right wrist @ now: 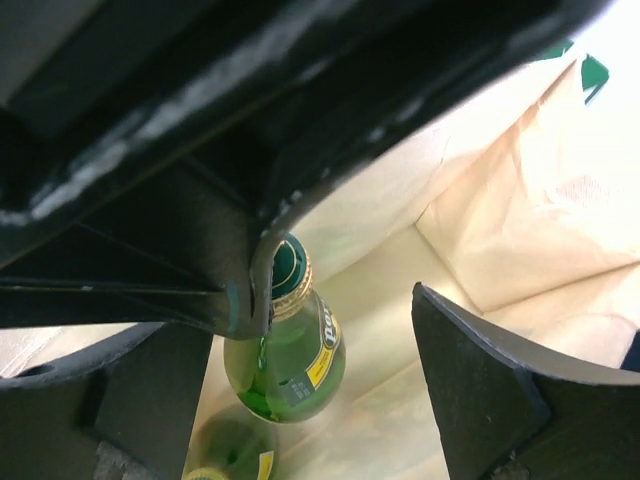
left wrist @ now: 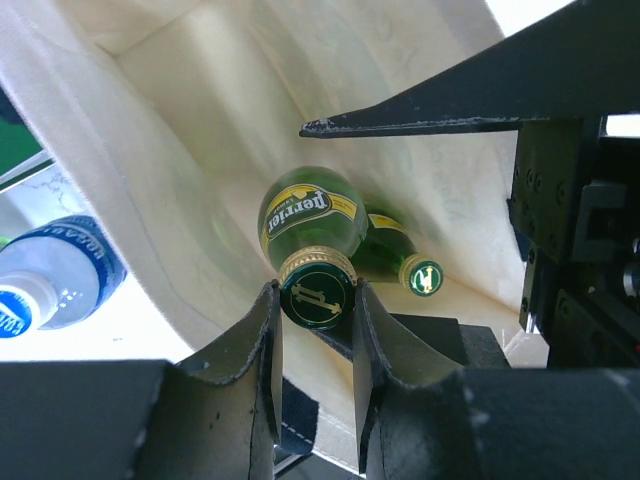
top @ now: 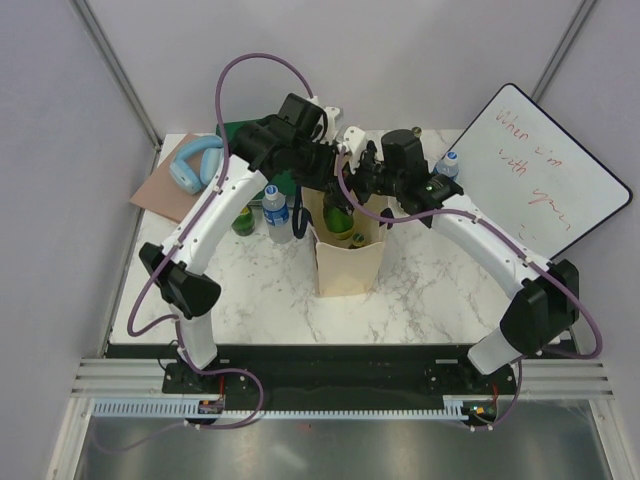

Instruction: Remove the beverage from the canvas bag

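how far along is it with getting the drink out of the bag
Done: left gripper shut on the capped neck of the green glass Perrier bottle. In hand: the bottle is inside the cream canvas bag, right gripper open at its mouth. Left: lifting it clear; a second green bottle lies deeper inside.

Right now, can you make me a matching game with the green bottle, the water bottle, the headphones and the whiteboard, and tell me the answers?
Things:
1. Perrier bottle
2. water bottle next to the bag
3. headphones
4. whiteboard

Matches:
A. has red writing on it
B. light blue ear cups
C. gripped at the neck by the left gripper, inside the canvas bag
D. clear, with a blue label

Pairs: 1-C, 2-D, 3-B, 4-A.
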